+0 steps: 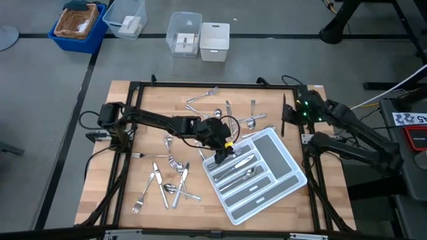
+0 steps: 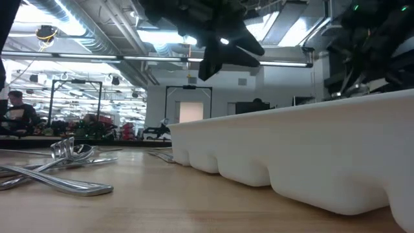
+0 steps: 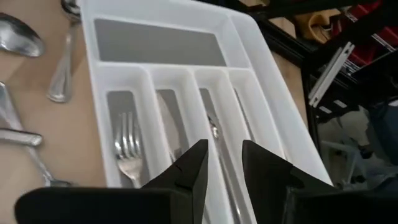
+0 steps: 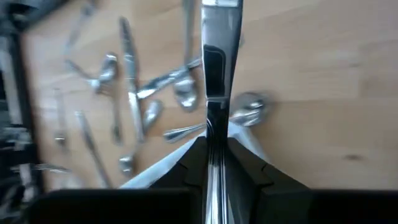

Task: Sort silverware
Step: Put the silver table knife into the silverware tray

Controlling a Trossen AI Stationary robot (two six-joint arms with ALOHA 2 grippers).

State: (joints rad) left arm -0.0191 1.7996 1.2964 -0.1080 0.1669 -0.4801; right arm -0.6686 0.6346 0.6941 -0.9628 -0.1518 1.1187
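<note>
The wooden bench (image 1: 133, 120) carries scattered silverware (image 1: 167, 183) and a grey tray (image 1: 283, 183) under the left jaws (image 1: 223, 152), which stand narrowly open, holding nothing. The right jaws (image 4: 216, 149), by the bench's edge, clamp one silver handle (image 4: 214, 56). Bare wood lies beyond them.

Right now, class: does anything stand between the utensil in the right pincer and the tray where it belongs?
Nothing visible lies on the table between the right pincer, shut on a piece of silverware, and the tray. However, the left pincer hovers open above one end of the long slots and may crowd a drop there.
</note>
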